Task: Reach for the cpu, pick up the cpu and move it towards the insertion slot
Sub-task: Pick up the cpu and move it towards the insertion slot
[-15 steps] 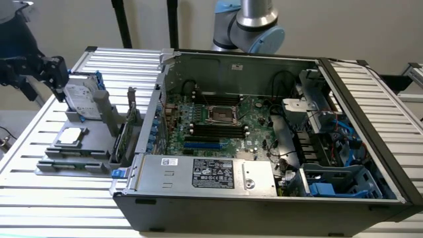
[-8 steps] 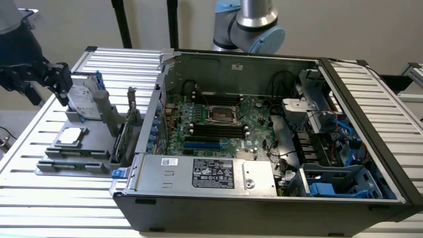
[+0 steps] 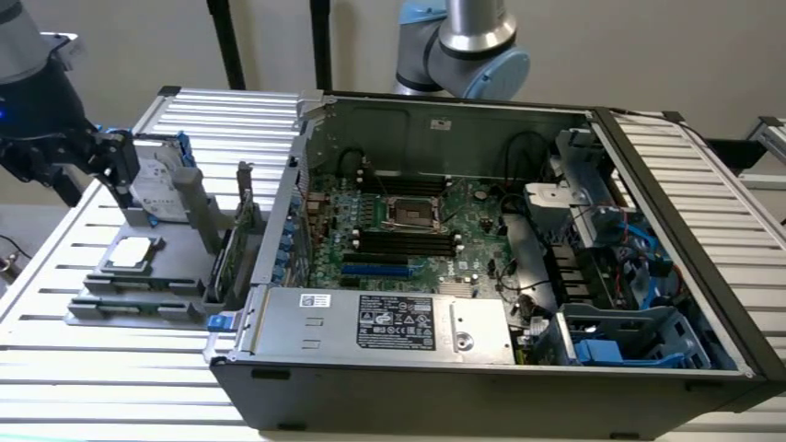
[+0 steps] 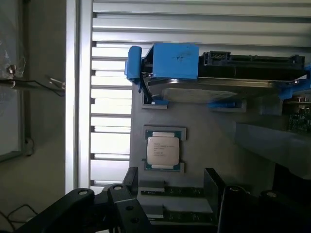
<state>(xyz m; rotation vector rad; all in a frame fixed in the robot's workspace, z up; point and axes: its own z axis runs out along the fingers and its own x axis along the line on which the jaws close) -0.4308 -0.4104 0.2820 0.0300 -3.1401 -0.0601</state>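
While the gripper (image 4: 171,191) hangs above the grey fixture tray (image 4: 214,131) with its jaws spread wide and holding nothing, the one cpu (image 4: 164,151) lies flat in its recess near the tray's middle. It sits between one blue-framed hard drive (image 4: 218,73) and two memory modules (image 4: 170,192) along the tray's edge. The one insertion slot (image 3: 414,213) sits on the motherboard (image 3: 473,230) inside the open computer case (image 3: 491,387), well apart from the cpu.

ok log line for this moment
gripper: open, empty | cpu: on grey holder, untouched | slot: in case, apart from cpu
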